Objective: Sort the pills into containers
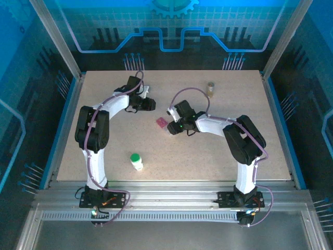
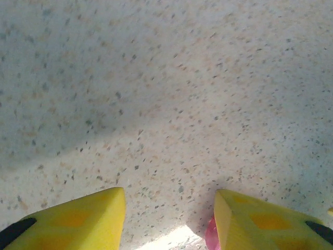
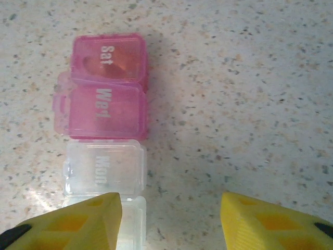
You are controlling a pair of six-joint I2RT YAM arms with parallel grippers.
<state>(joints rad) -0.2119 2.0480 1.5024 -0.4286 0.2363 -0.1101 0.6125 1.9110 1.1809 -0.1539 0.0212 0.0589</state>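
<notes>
A white bottle with a green cap [image 1: 136, 161] stands near the table's front. The amber bottle with a tan cap [image 1: 210, 88] stands at the back right. A pill organizer [image 3: 104, 130] lies on the table, with pink lids marked "Sat" and "Wed" and a clear lid marked "Mon"; its pink end [image 1: 161, 122] lies at the table's middle. My right gripper [image 3: 171, 221] is open just beside it, its left finger [image 3: 78, 221] over a clear compartment. My left gripper [image 2: 169, 221] is open over bare table, and a small pink thing [image 2: 210, 237] peeks out by its right finger; I cannot tell what it is.
The speckled tabletop [image 1: 234, 104] is framed by a blue rim and metal posts. Both arms reach toward the middle, the left gripper [image 1: 151, 104] a little behind and left of the right gripper [image 1: 171, 126].
</notes>
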